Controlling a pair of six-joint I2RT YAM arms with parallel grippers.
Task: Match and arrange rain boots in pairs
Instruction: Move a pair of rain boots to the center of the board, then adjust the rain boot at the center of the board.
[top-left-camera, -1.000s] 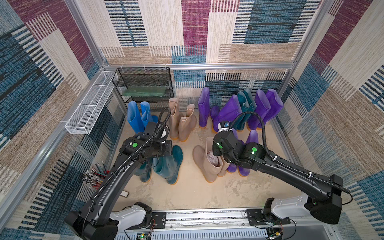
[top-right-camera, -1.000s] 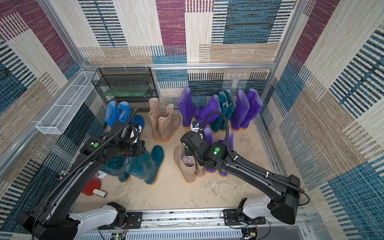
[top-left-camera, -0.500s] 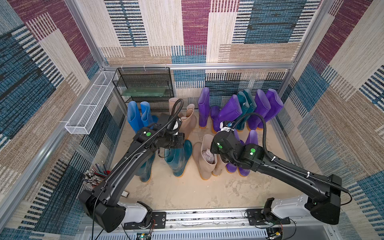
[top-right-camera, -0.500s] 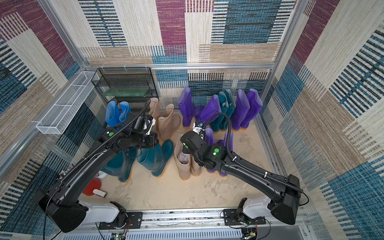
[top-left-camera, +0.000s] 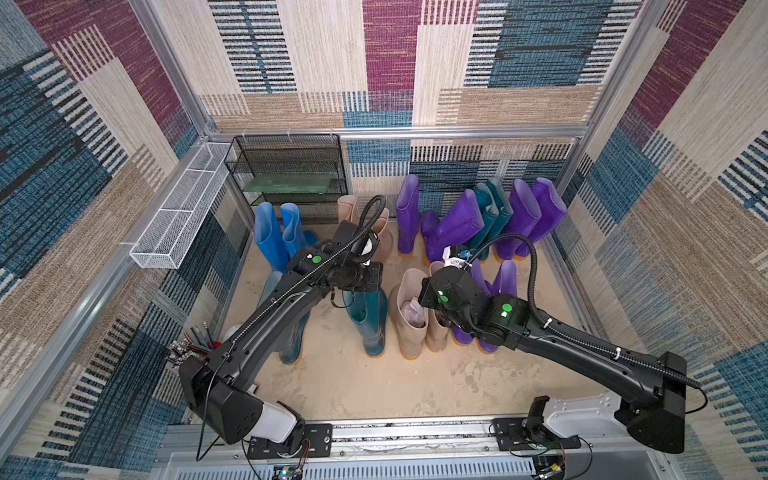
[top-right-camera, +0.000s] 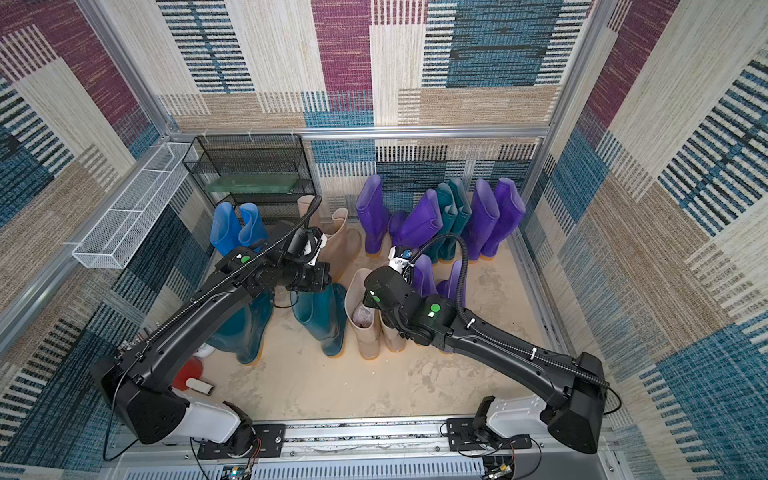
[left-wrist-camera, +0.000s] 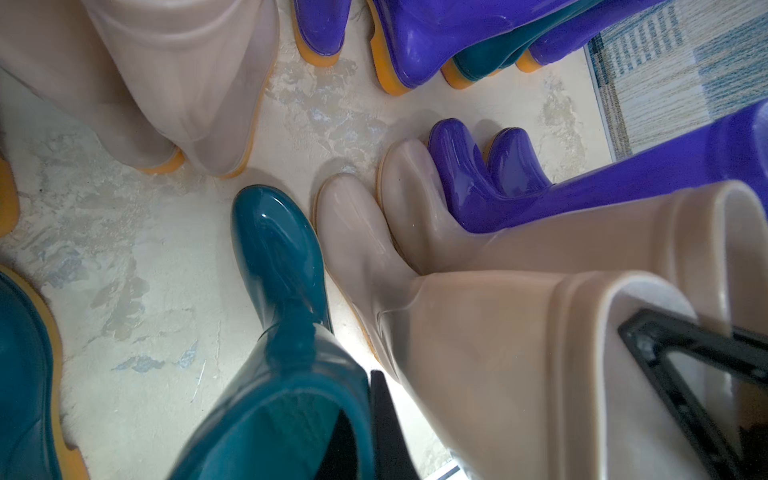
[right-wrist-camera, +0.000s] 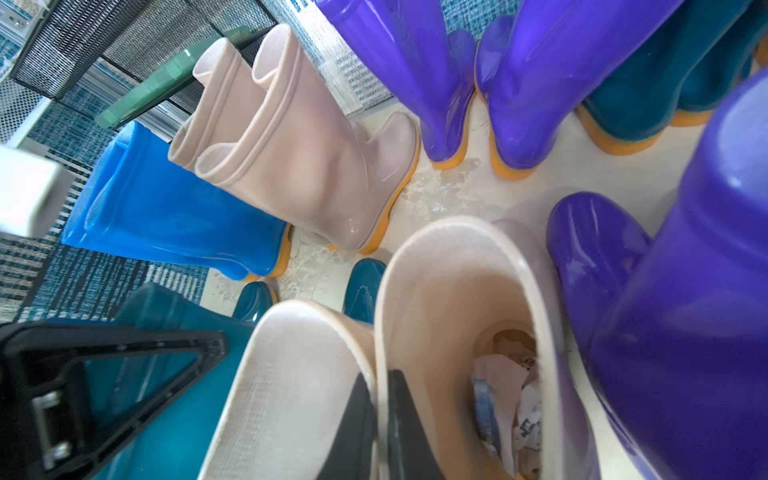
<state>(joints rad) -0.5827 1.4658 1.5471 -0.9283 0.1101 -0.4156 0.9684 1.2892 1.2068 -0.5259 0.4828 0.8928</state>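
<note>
My left gripper (left-wrist-camera: 365, 440) is shut on the rim of a dark teal boot (left-wrist-camera: 282, 291), one finger inside the shaft and one outside. In both top views that teal boot (top-left-camera: 368, 320) (top-right-camera: 322, 316) stands just left of two beige boots (top-left-camera: 409, 320). A second teal boot (top-left-camera: 293, 332) stands under the left arm. My right gripper (right-wrist-camera: 376, 432) pinches the touching rims of the two beige boots (right-wrist-camera: 457, 270), with one finger in each shaft. Two purple boots (top-left-camera: 503, 278) stand right of them.
Along the back wall stand a blue pair (top-left-camera: 274, 237), a beige pair (top-left-camera: 384, 232), several purple boots (top-left-camera: 536, 212) and a teal pair (top-left-camera: 492, 212). A black mesh rack (top-left-camera: 291, 174) fills the back left corner, with a white wire basket (top-left-camera: 183, 212) on the left wall.
The left arm has carried the teal boot to the right, up against the beige boots. The right arm has barely moved, and its grip is unchanged.
</note>
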